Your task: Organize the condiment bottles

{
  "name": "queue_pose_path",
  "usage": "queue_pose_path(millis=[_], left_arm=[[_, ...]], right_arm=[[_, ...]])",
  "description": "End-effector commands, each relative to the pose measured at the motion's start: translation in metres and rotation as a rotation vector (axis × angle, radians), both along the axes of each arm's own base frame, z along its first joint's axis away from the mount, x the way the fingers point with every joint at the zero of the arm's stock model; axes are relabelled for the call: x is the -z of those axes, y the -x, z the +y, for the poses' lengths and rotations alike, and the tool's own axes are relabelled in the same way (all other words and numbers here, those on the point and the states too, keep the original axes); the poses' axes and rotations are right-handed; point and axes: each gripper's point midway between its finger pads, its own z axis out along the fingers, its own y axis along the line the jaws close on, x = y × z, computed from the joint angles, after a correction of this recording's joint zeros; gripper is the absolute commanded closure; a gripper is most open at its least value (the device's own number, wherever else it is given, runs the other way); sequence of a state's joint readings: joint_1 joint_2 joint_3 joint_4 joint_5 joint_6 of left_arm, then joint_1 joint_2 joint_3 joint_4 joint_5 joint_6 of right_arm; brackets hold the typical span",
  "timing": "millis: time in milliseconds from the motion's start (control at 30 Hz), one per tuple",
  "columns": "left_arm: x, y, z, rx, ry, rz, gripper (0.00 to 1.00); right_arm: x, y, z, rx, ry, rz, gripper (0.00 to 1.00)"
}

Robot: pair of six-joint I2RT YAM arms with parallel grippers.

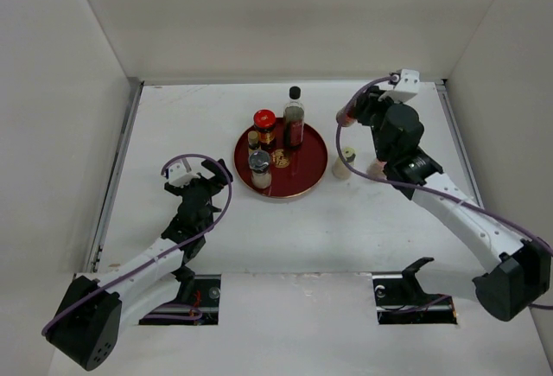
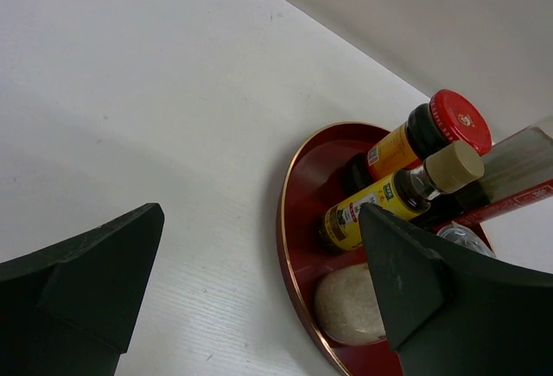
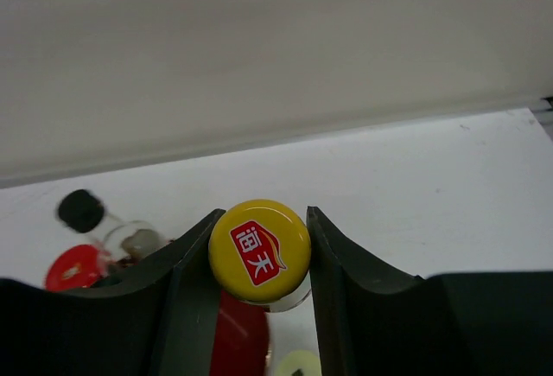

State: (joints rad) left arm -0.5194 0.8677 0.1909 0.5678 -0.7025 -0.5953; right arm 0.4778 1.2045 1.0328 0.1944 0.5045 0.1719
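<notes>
Four bottles stand upright together on the round red tray [image 1: 311, 177]. The tall clear bottle [image 1: 294, 121], with a black cap and dark contents, is at the far side. The red-lidded jar [image 1: 264, 124] is just to its left, and the slim yellow-labelled bottle [image 1: 253, 141] with a tan cap is beside that. The grey-lidded jar [image 1: 259, 168] is nearest the arms. A cream-capped shaker [image 1: 345, 162] stands upright on the bench just right of the tray. Something pink [image 1: 377, 167], mostly hidden, sits just beyond it. The yellow-capped sauce bottle [image 3: 259, 251], with a red mark on its cap, is clamped in the right gripper [image 3: 261, 219] to the right of the tray.
</notes>
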Motion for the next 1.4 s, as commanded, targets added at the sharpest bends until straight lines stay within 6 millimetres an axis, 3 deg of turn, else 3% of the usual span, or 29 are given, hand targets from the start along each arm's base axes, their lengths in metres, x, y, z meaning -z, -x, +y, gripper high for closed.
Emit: queue_pose_path(millis=[0,200,333,533,700,1033,1267,1367], left_arm=[[-0.017,-0.003,-0.004,0.010,0.045,-0.061,0.00],[-0.015,-0.003,-0.006,0.016,0.044,-0.056,0.00],[-0.015,-0.003,-0.002,0.007,0.046,-0.060,0.00],[-0.019,-0.001,-0.005,0.021,0.054,-0.072,0.00],[-0.019,-0.002,-0.006,0.025,0.054,-0.072,0.00],[-0.014,-0.004,-0.005,0.019,0.046,-0.057,0.00],[-0.015,-0.003,-0.004,0.019,0.049,-0.060,0.00],[-0.016,-0.004,-0.006,0.025,0.051,-0.064,0.00]], right_arm=[[-0.054,0.019,0.037,-0.118,-0.099,-0.164,0.63],[-0.036,0.037,0.114,-0.306,-0.096,-0.121,0.63],[-0.016,0.029,0.156,-0.376,-0.079,-0.085,0.63],[0.015,0.009,0.197,-0.413,-0.049,-0.057,0.63],[0.043,-0.006,0.211,-0.400,-0.015,-0.020,0.63],[0.066,-0.020,0.224,-0.385,0.046,-0.006,0.61],[0.092,-0.023,0.230,-0.382,0.094,0.034,0.53],[0.091,-0.022,0.228,-0.380,0.093,0.034,0.39]])
